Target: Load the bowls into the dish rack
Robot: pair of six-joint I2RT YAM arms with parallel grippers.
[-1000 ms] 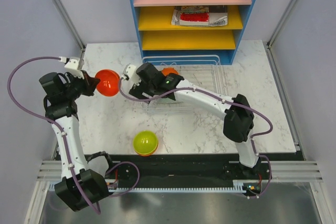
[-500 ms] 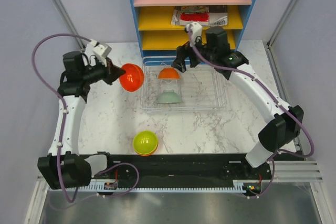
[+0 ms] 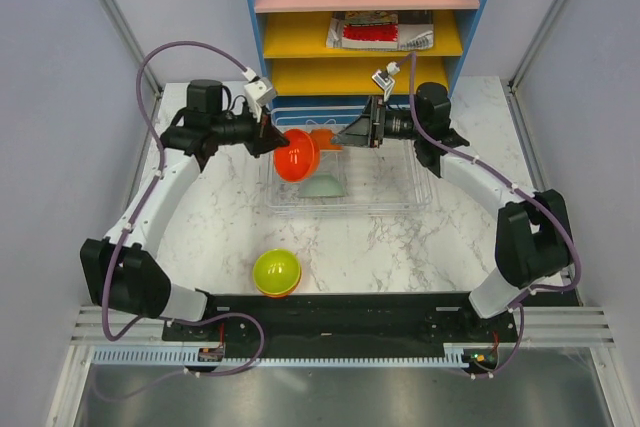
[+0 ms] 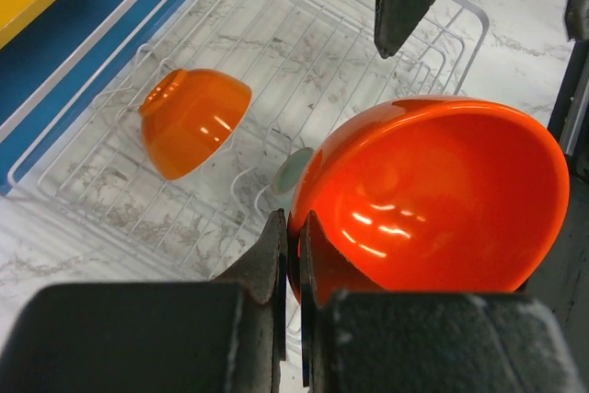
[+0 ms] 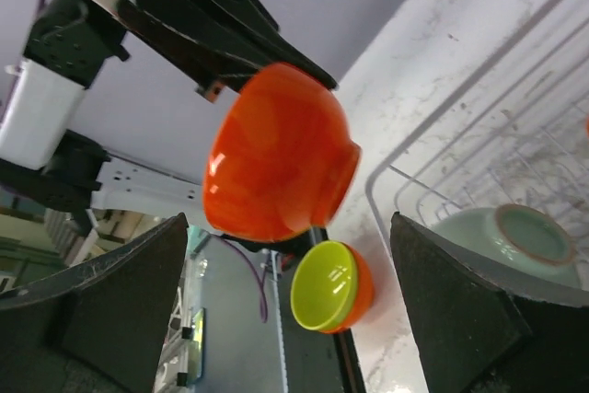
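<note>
My left gripper (image 3: 270, 135) (image 4: 293, 223) is shut on the rim of a red bowl (image 3: 297, 155) (image 4: 433, 195) and holds it tilted above the left end of the white wire dish rack (image 3: 400, 182) (image 4: 101, 200). In the rack an orange bowl (image 3: 322, 137) (image 4: 193, 121) leans on its side at the back. A pale mint bowl (image 3: 320, 185) (image 5: 511, 236) leans on its side in front of it. My right gripper (image 3: 355, 132) (image 5: 287, 227) stands open over the rack's back, facing the red bowl (image 5: 281, 165) without touching it. A lime green bowl (image 3: 277, 273) (image 5: 331, 287) sits nested in an orange one near the table's front edge.
A blue shelf unit (image 3: 365, 17) with pink and yellow shelves stands right behind the rack, with books and a small brown box on it. Grey walls close in the table on the left and right.
The left arm has carried the red bowl rightward from beside the rack to over its left end. The right gripper has swung round at the rack's back and now faces left, still open.
</note>
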